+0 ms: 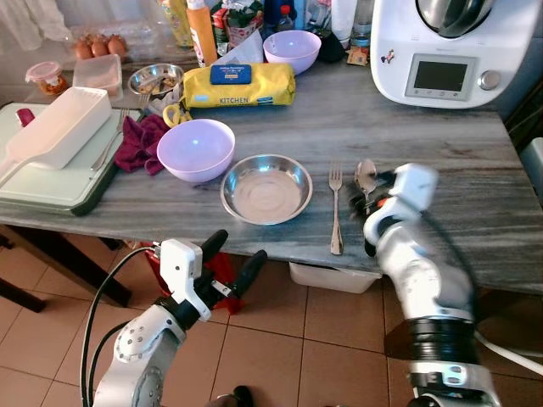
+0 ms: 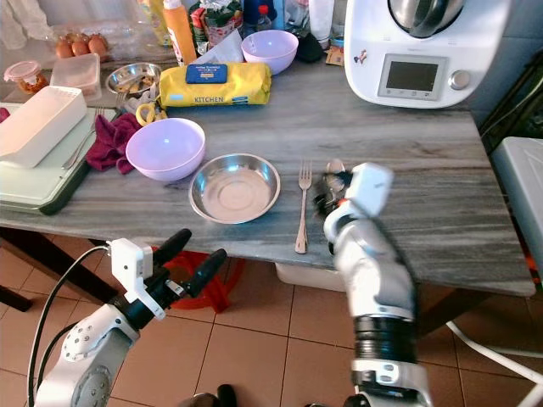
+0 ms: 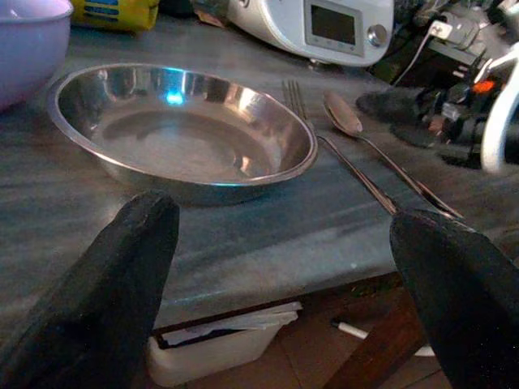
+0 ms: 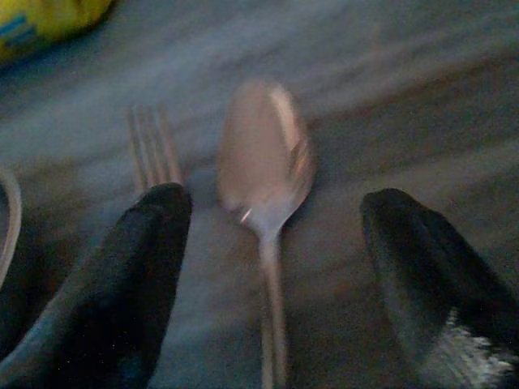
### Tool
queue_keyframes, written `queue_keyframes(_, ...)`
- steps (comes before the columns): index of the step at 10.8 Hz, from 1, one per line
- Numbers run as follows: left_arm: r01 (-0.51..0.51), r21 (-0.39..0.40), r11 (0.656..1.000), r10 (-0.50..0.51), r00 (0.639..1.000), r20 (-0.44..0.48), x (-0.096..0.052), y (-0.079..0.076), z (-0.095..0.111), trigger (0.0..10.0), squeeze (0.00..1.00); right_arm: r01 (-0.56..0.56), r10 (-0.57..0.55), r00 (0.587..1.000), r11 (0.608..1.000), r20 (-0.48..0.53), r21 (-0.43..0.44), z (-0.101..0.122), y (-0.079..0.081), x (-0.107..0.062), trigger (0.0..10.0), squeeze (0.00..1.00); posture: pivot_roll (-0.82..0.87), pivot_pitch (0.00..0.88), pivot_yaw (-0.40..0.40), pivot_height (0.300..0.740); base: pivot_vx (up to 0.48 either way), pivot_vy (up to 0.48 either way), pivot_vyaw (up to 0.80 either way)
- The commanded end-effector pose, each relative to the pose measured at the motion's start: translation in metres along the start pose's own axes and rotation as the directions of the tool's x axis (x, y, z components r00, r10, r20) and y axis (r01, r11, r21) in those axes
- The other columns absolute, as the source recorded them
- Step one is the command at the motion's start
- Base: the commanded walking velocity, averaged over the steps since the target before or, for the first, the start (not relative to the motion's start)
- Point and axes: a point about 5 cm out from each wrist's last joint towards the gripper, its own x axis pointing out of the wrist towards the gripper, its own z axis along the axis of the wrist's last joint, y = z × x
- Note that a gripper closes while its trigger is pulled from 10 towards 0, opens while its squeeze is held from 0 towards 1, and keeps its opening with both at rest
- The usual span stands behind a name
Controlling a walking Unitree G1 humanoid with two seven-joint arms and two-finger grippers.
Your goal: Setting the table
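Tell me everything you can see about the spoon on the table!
The spoon is shiny silver metal, with an oval bowl and a long thin handle. It lies flat on the grey table, just beside the fork and roughly parallel to it, bowl pointing away from the table's front edge. The right gripper is open, one black finger on each side of the handle, not gripping it.

Both arms: silver-grey rounded segments, white wrist blocks. Left gripper [image 1: 229, 261]: two long black matte fingers; black cable loops along that forearm. Right gripper [image 4: 276, 275]: same black fingers; black collar band at arm's base.
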Motion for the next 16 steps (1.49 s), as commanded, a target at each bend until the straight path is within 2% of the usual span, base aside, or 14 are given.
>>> queue_keyframes(1,-0.008,0.010,1.000,0.008,1.000,0.006,-0.002,0.004,0.004,10.0,0.00,-0.010,0.010,1.000,1.000,0.022,-0.001,0.006,0.002,-0.002,10.0,1.00,-0.04,0.171,0.075,0.740,0.000,0.000,0.00)
queue_keyframes(2,-0.010,0.010,1.000,0.010,1.000,0.006,-0.002,0.005,0.004,10.0,0.00,-0.020,0.020,0.998,1.000,0.055,-0.006,0.011,0.003,-0.004,10.0,1.00,-0.04,0.169,0.072,0.740,0.000,0.000,0.00)
queue_keyframes(3,-0.008,0.009,1.000,0.008,1.000,0.009,-0.002,0.005,0.003,10.0,0.00,-0.048,0.050,0.990,0.999,0.135,-0.019,0.023,0.005,-0.007,10.0,1.00,-0.04,0.167,0.068,0.740,0.000,0.000,0.00)
queue_keyframes(6,-0.008,0.004,1.000,0.008,1.000,0.023,-0.003,0.006,0.005,10.0,0.00,-0.081,0.115,0.949,0.988,0.293,-0.128,0.041,0.008,-0.021,10.0,1.00,-0.04,0.163,0.064,0.740,0.000,0.000,0.00)
queue_keyframes(7,-0.011,0.002,1.000,0.011,0.999,0.032,-0.003,0.006,0.007,10.0,0.00,-0.084,0.128,0.945,0.984,0.302,-0.154,0.041,0.009,-0.025,10.0,1.00,-0.04,0.162,0.064,0.740,0.000,0.000,0.00)
queue_keyframes(9,-0.109,0.045,0.993,0.106,0.992,0.063,-0.004,0.011,0.011,10.0,0.00,-0.078,0.123,0.957,0.981,0.264,-0.175,0.025,0.005,-0.033,10.0,1.00,-0.04,0.162,0.064,0.740,0.000,0.000,0.00)
queue_keyframes(10,-0.194,0.052,0.980,0.191,0.980,0.061,-0.004,0.016,0.011,10.0,0.00,-0.075,0.122,0.958,0.980,0.259,-0.184,0.020,0.003,-0.037,10.0,1.00,-0.04,0.162,0.064,0.740,0.000,0.000,0.00)
queue_keyframes(11,-0.286,0.070,0.956,0.283,0.958,0.049,-0.010,0.022,0.007,10.0,0.00,-0.073,0.139,0.951,0.969,0.276,-0.235,0.016,0.002,-0.045,10.0,1.00,-0.04,0.166,0.072,0.740,0.000,0.000,0.00)
queue_keyframes(13,-0.358,0.114,0.927,0.349,0.933,0.087,-0.013,0.024,0.014,10.0,0.00,-0.040,0.174,0.921,0.932,0.347,-0.360,0.024,0.002,-0.055,10.0,1.00,-0.05,0.173,0.074,0.740,0.000,0.000,0.00)
queue_keyframes(14,-0.400,0.125,0.908,0.388,0.915,0.106,-0.014,0.027,0.018,10.0,0.00,-0.005,0.155,0.919,0.925,0.363,-0.380,0.024,-0.003,-0.058,10.0,1.00,-0.04,0.174,0.071,0.740,0.000,0.000,0.00)
queue_keyframes(15,-0.401,0.141,0.905,0.389,0.915,0.106,-0.014,0.028,0.018,10.0,0.00,0.010,0.137,0.920,0.928,0.366,-0.372,0.022,-0.007,-0.059,10.0,1.00,-0.04,0.174,0.071,0.740,0.000,0.000,0.00)
queue_keyframes(16,-0.463,0.168,0.870,0.448,0.886,0.120,-0.012,0.033,0.020,10.0,0.00,0.021,0.139,0.917,0.918,0.374,-0.395,0.020,-0.009,-0.062,10.0,1.00,-0.04,0.177,0.068,0.740,0.000,0.000,0.00)
